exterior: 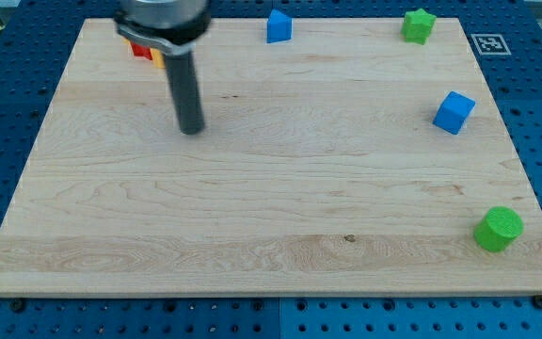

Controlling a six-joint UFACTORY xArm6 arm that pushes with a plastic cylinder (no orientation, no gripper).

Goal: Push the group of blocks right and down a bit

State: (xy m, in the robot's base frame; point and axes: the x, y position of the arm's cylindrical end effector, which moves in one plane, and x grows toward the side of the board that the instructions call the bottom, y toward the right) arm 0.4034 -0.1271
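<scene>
My tip (192, 130) rests on the wooden board (271, 226) in its upper left part. Just above it, mostly hidden behind the rod's upper body, a red block (139, 49) and a yellow block (158, 58) sit close together near the top left corner; their shapes cannot be made out. The tip is below and slightly right of them, apart from them. A blue block (278, 26) sits at the top edge near the middle. A green star block (419, 25) sits at the top right.
A blue cube (454, 112) lies near the right edge. A green cylinder (498, 229) stands at the lower right corner. A blue pegboard (7, 113) surrounds the board, with a marker tag (489, 43) at the top right.
</scene>
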